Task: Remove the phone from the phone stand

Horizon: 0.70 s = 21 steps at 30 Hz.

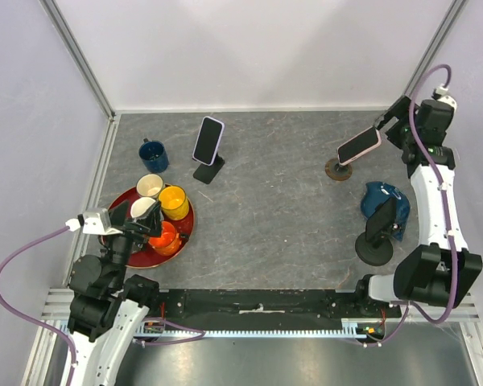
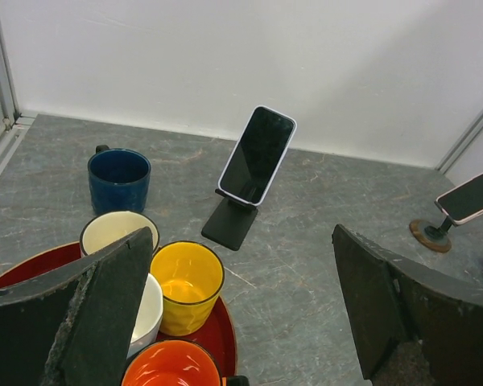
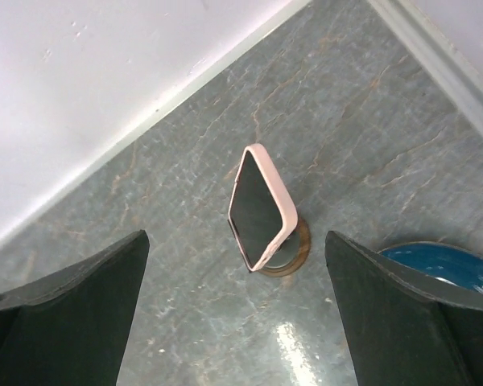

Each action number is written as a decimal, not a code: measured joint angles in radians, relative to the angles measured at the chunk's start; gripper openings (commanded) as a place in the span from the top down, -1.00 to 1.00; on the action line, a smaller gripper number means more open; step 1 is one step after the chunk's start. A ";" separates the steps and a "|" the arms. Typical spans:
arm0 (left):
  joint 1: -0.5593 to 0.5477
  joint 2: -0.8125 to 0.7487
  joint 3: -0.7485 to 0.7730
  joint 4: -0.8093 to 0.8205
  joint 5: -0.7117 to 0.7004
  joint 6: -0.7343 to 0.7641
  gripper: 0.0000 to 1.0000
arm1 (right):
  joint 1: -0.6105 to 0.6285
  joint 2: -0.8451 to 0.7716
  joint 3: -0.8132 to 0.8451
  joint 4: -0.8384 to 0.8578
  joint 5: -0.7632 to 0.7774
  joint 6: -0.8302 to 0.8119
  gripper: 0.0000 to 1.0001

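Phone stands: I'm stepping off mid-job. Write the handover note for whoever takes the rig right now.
Left gripper: open, empty, above the red tray of cups.
Right gripper: open, empty, lined up on the pink-cased phone at far right, not gripping it.
Things: the pink-cased phone rests on its round-based stand. A pale-cased phone leans on a black stand. An empty round black stand sits near the right arm.
Done: nothing removed.
Left: probably close on the pink-cased phone, lift it off.
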<state>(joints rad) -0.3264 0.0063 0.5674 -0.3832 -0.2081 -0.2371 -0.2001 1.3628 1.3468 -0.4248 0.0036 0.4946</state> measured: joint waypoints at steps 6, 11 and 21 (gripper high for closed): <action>-0.007 0.000 0.000 -0.007 -0.001 0.000 -0.99 | -0.079 0.036 -0.089 0.103 -0.102 0.094 -0.89; -0.008 0.000 0.000 -0.008 -0.001 0.000 -1.00 | -0.119 0.122 -0.092 0.172 -0.188 0.105 -0.83; -0.008 0.000 0.000 -0.008 -0.001 0.001 -1.00 | -0.136 0.195 -0.151 0.246 -0.280 0.097 -0.57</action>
<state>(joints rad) -0.3344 0.0063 0.5674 -0.3912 -0.2089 -0.2359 -0.3359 1.5578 1.1957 -0.1791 -0.2760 0.5911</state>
